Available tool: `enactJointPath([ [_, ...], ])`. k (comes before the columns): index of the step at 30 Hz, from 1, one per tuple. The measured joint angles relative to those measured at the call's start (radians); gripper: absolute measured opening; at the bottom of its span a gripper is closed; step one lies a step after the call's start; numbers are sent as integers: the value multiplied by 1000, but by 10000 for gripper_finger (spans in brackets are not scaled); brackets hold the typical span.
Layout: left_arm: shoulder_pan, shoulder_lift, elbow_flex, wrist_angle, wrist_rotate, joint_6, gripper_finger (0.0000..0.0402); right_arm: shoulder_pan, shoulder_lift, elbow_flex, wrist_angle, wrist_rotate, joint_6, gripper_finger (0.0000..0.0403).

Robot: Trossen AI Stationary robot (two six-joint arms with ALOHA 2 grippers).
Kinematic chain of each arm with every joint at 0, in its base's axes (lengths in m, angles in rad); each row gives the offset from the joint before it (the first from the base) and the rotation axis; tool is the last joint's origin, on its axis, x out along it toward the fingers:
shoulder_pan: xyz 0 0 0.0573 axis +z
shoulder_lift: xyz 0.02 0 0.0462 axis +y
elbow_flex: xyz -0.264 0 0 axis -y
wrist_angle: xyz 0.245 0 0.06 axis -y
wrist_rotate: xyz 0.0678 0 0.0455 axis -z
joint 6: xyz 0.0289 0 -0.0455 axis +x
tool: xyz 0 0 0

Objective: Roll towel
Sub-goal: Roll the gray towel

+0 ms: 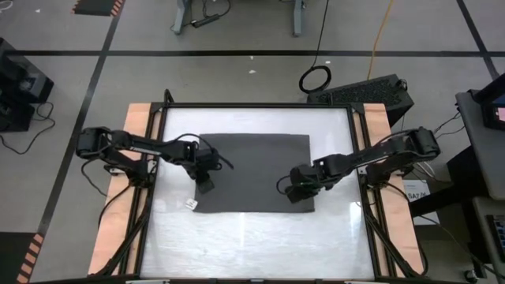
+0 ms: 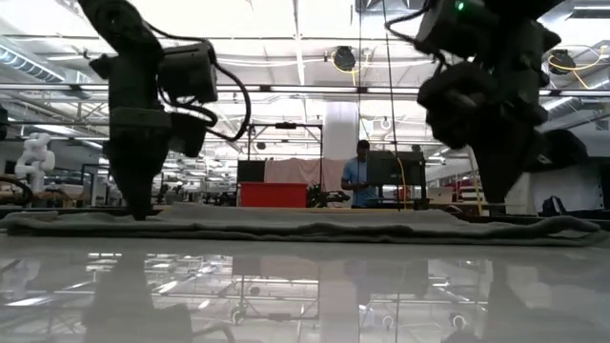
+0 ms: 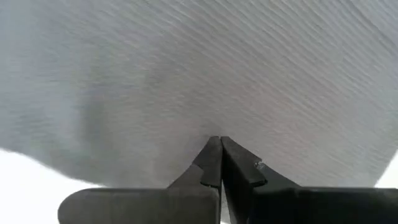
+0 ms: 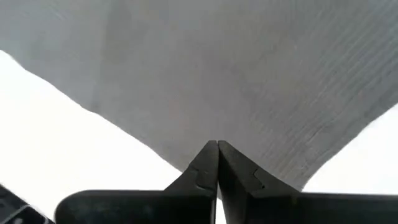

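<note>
The dark grey towel (image 1: 252,170) lies spread flat on the white table (image 1: 252,244), with its small white tag (image 1: 191,203) at the near left corner. My left gripper (image 1: 207,186) is shut and points down onto the towel near its near left corner; it also shows in the low view (image 2: 139,213). My right gripper (image 1: 298,195) is shut and points down onto the towel near its near right corner; it also shows in the low view (image 2: 496,213). In the low view the towel (image 2: 305,227) is a low flat band. My left gripper sets its shut fingertips (image 3: 219,142) on the towel's top face (image 3: 217,124), a little in from the near left corner, from above and pointing down. The towel lies flat on the table. Whether any cloth is caught between the tips, I cannot tell. My right gripper holds its shut fingertips (image 4: 216,146) just above the towel's top face (image 4: 217,127), close to the near edge by the near right corner, from above and pointing down. The towel lies flat. No cloth is caught between the tips.
The glossy white tabletop (image 1: 252,118) shows bare in strips around the towel, widest at the near side. Wooden side rails (image 1: 138,126) and a dark frame border the table. A person (image 2: 360,181) stands far off in the room behind.
</note>
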Motion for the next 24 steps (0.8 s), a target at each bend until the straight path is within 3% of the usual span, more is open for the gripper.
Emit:
enactJointPath([
  [6,0,-37,72,-93,-53,-20,6,-4,-117,0,-8,101,-82,0],
  [12,0,-73,122,-75,-137,-202,6,-54,-255,0,-49,178,-78,0],
  [17,6,-71,143,109,-173,-237,6,-145,-324,0,-105,199,-187,0],
  [24,22,-31,143,376,-206,-347,6,-287,-328,0,-105,67,-507,0],
])
